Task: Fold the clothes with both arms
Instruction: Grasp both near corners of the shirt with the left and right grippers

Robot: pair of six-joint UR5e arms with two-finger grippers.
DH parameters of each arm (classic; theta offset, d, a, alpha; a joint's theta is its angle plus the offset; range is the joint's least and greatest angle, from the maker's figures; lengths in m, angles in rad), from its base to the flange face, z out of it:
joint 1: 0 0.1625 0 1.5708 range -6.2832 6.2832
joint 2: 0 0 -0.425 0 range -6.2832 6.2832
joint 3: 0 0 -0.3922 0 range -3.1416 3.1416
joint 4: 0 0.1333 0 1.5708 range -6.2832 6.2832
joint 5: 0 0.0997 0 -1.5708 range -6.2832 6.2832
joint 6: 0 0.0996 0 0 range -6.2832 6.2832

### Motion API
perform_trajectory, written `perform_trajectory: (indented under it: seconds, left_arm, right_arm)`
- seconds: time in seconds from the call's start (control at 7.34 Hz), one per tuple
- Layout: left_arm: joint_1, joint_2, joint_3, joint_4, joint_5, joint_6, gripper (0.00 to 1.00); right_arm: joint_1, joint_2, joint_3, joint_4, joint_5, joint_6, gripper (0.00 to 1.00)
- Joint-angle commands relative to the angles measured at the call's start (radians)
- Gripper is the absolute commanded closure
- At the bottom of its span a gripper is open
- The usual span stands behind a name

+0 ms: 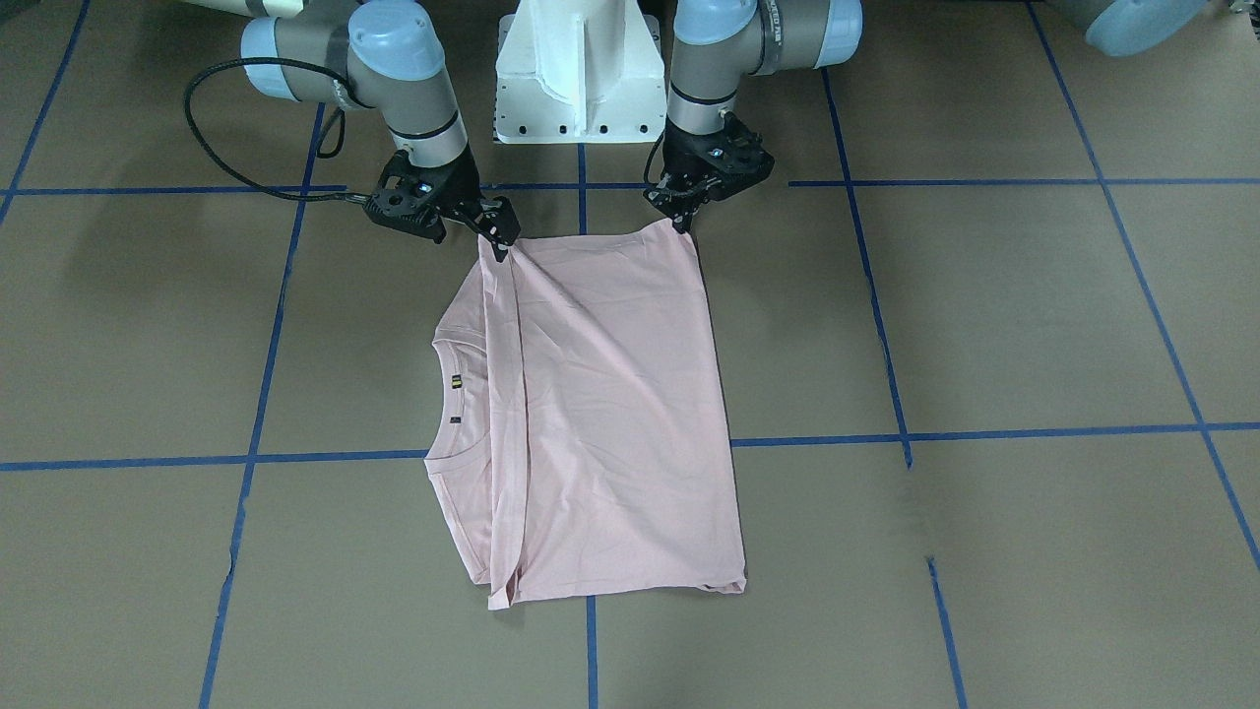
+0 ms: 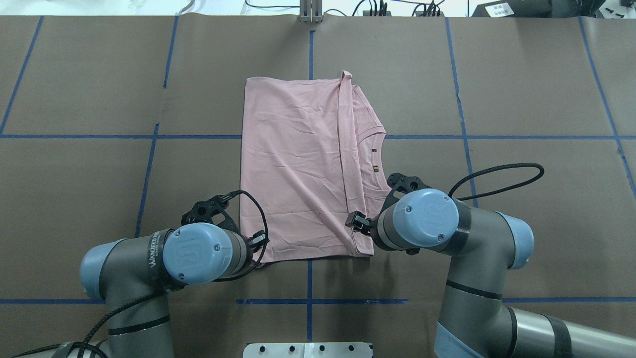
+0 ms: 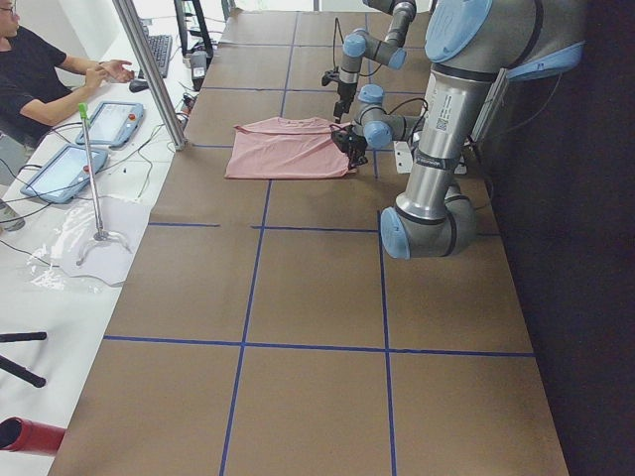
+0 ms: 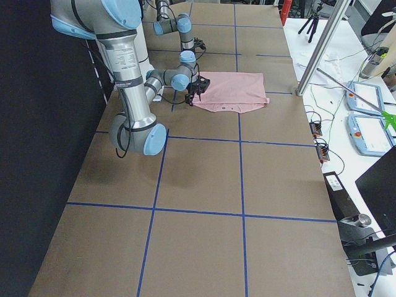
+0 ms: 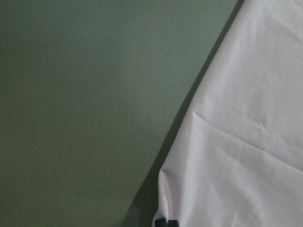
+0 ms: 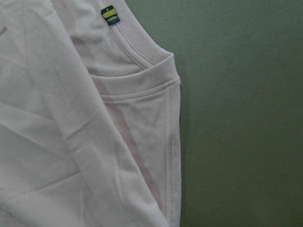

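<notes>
The pale pink T-shirt [image 1: 600, 414] lies folded on the brown table, its ribbed collar [image 1: 443, 394] toward my right side; the printed side is hidden. It also shows in the overhead view [image 2: 298, 164]. My left gripper [image 1: 681, 219] is shut on the near corner of the shirt and lifts it into a small peak. My right gripper [image 1: 502, 241] is open above the other near corner, and creases run out from it. The left wrist view shows the cloth edge [image 5: 236, 142] over the table. The right wrist view shows the collar [image 6: 142, 61] and a small dark tag [image 6: 110, 13].
The white pedestal base [image 1: 579, 79] stands just behind the shirt's near edge. Blue tape lines [image 1: 984, 431] cross the table. In the left side view an operator [image 3: 30, 79] sits past the far edge by tablets [image 3: 109, 121] and a metal post [image 3: 149, 69].
</notes>
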Motion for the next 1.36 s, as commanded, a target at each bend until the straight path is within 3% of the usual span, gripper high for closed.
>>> perform_trajectory:
  seconds: [0.0, 0.41, 0.54, 0.82, 0.95, 1.23]
  left_arm:
    - [0.0, 0.0, 0.004, 0.0, 0.001, 0.0, 1.0]
    - [0.001, 0.0, 0.004, 0.0, 0.001, 0.0, 1.0]
    - [0.001, 0.0, 0.004, 0.0, 0.001, 0.0, 1.0]
    - [0.001, 0.002, 0.005, 0.0, 0.001, 0.0, 1.0]
    - [0.001, 0.002, 0.007, 0.0, 0.001, 0.002, 1.0]
    - [0.0, 0.002, 0.01, -0.003, 0.001, 0.002, 1.0]
  right_arm:
    - [-0.006, 0.02, -0.038, -0.001, -0.002, 0.002, 0.0]
    - [-0.011, 0.018, -0.046, -0.002, -0.002, 0.0, 0.01]
    - [-0.011, 0.02, -0.046, -0.002, -0.001, 0.0, 0.07]
    - [-0.012, 0.021, -0.046, -0.001, 0.001, -0.003, 0.58]
    - [-0.011, 0.029, -0.046, -0.002, 0.004, -0.003, 0.62]
    - [-0.012, 0.029, -0.046, -0.001, 0.005, -0.004, 0.62]
